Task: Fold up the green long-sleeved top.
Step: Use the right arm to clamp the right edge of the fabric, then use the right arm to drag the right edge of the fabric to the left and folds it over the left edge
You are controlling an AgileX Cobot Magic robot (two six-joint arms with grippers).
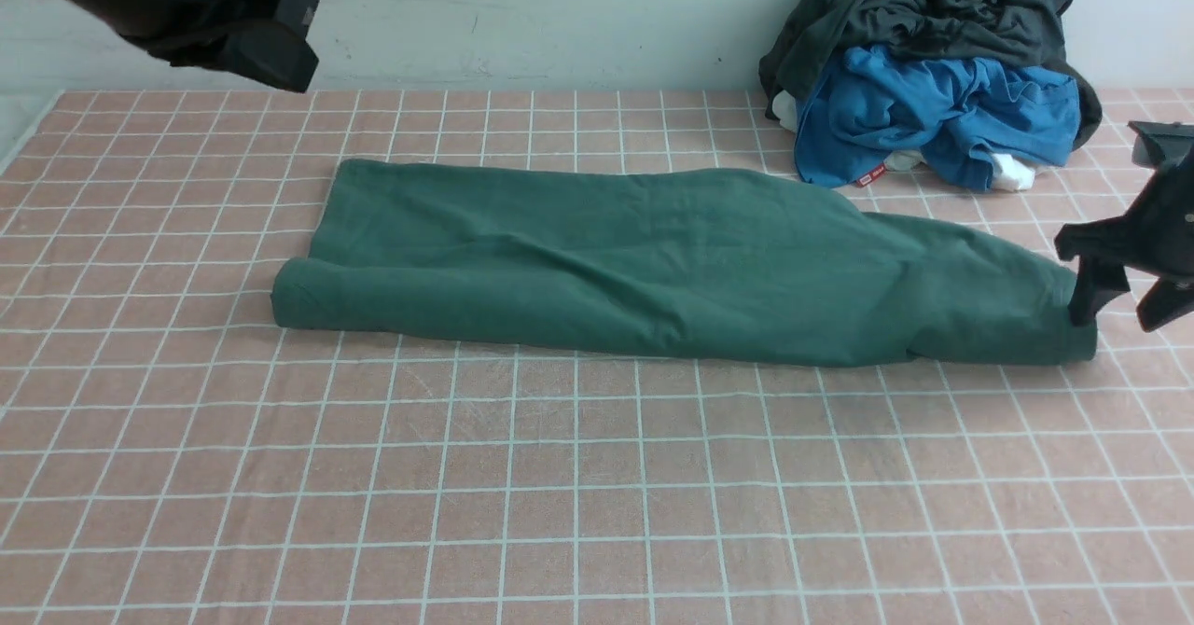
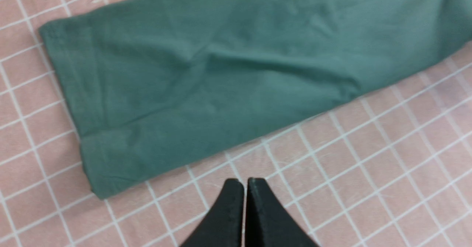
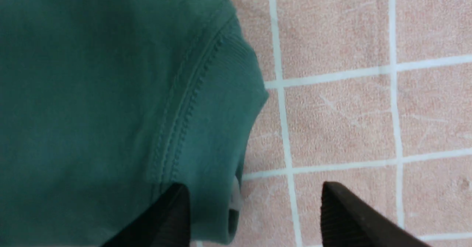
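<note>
The green top (image 1: 653, 261) lies flat on the pink checked cloth (image 1: 560, 476), a long soft band running from just in front of the clothes pile well away to the pile's left. It's folded lengthwise. The end far from the pile is a rounded roll, the near edge a smooth fold with shallow creases across the cotton.

The pile itself is a crumpled dark grey garment (image 1: 923, 9) slumped over a bright blue one (image 1: 933, 112).

The right gripper (image 1: 1124, 308) sits low in front of the pile, at the top's nearest end, jaws spread wide and gripping nothing. Up close, one black finger (image 3: 166, 217) is over the ribbed, double-stitched band and the other is over bare cloth. A sliver of white label (image 3: 236, 195) peeps out beside the band.

The left gripper (image 2: 245, 182) hangs high, far left of the pile, its tapered jaws pressed together on nothing.
</note>
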